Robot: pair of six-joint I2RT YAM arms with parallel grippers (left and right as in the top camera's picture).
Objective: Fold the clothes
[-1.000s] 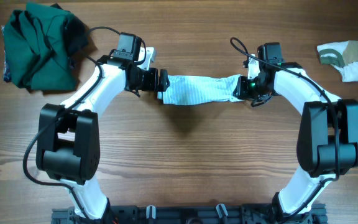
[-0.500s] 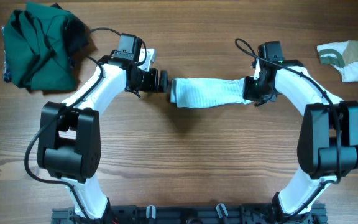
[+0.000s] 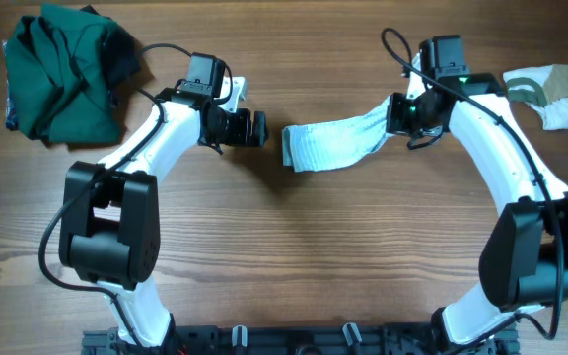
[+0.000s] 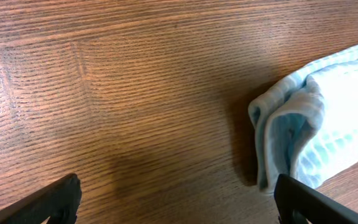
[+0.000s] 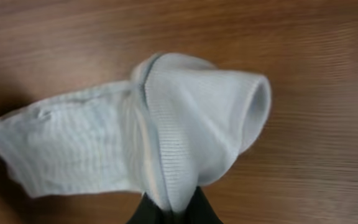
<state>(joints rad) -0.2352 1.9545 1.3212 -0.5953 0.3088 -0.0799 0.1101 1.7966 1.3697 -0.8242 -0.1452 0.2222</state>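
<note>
A: Rightward went the striped garment [image 3: 333, 146] across the table [image 3: 294, 247], clear of the left fingers [image 4: 48, 202] — those stood apart, empty.
B: Right fingers [image 5: 209, 218] were clamped on its cuff. It looked limp and light — I'd grab the free hem.

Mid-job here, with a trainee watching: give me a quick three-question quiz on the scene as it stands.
1. True or false: the left tool grips the striped garment.
2. Which tool is shut on the striped garment? A) left B) right C) neither
3. Fill in: the dark green garment lies bunched on the robot's far ____ side.

Key:
1. False. Its jaws stand open, apart from the cloth.
2. B. The right tool pinches one end.
3. Left.
</note>
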